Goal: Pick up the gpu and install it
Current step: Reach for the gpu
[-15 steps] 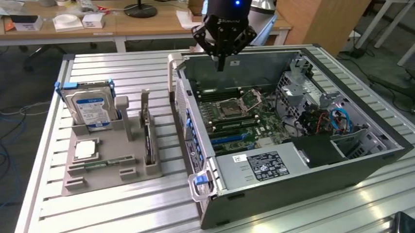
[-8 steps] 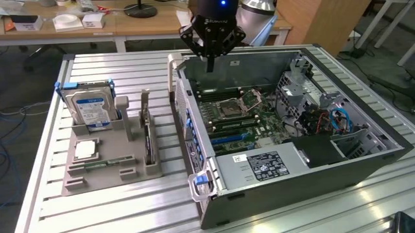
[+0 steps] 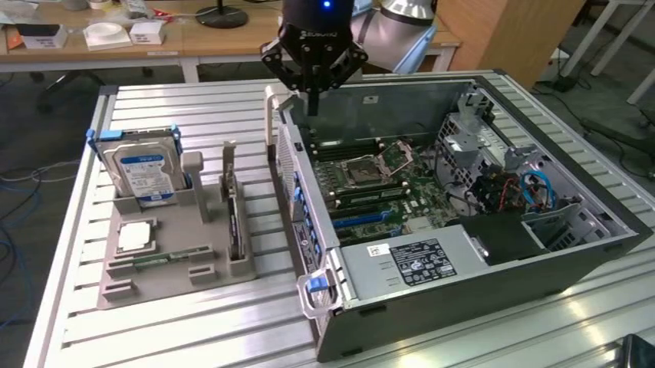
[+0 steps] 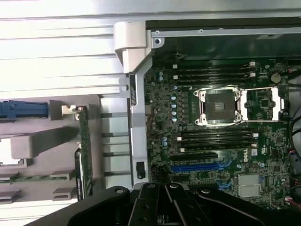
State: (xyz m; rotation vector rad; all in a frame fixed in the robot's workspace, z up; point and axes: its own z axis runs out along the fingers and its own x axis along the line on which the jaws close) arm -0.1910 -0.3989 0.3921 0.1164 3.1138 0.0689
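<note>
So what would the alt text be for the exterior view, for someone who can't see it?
A black robot gripper, shut and empty, hangs over the far edge of an open computer case on a slatted metal table. On the exterior view's left, a grey tray holds the graphics card standing on edge, beside a hard drive.

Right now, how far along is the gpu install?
Nothing looks done: the gpu stands on edge in the grey holder beside the open computer case. The gripper hangs empty over the case's edge. Pickup and install are both left; the motherboard's blue slot is bare.
</note>
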